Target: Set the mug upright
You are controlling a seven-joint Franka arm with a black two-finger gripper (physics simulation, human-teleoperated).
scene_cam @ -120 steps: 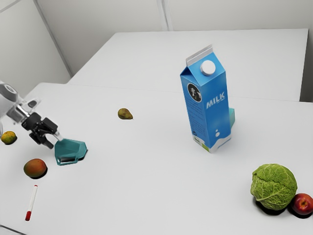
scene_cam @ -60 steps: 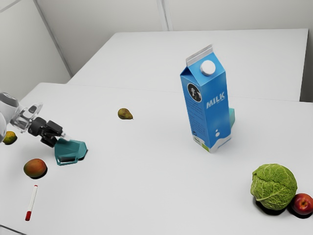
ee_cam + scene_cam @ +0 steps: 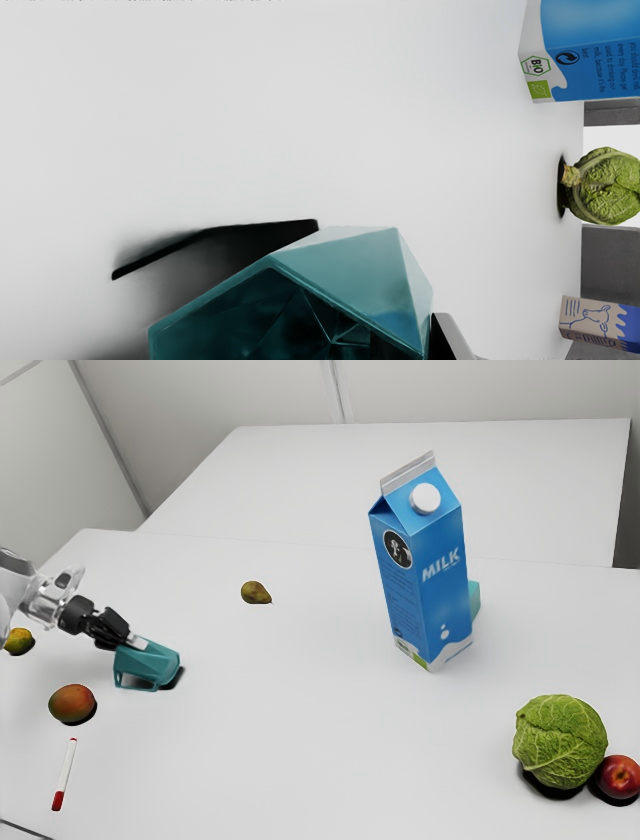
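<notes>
The teal faceted mug (image 3: 152,664) lies tipped over at the exterior view's left, its handle on the side toward the mango. At the mug's edge nearest the arm is my gripper (image 3: 133,641). In the wrist view, the open mouth of the mug (image 3: 345,270) faces the camera, and a dark shadow lies apart from its rim. My gripper (image 3: 411,341) is shut on the mug's wall, one finger outside it and a dark finger shape inside; the rest of the fingers is hidden.
Near the mug are a mango (image 3: 72,703), a red-and-white marker (image 3: 64,774) and a yellowish fruit (image 3: 18,641). Farther off stand a pear (image 3: 256,593), a milk carton (image 3: 425,570) with a teal object (image 3: 474,600) behind it, a cabbage (image 3: 560,740), an apple (image 3: 619,776) and a small carton (image 3: 595,322).
My gripper has come to the mug's edge and taken hold of its wall. The mug has rolled and shifted slightly, its handle turning, while the other objects stayed put.
</notes>
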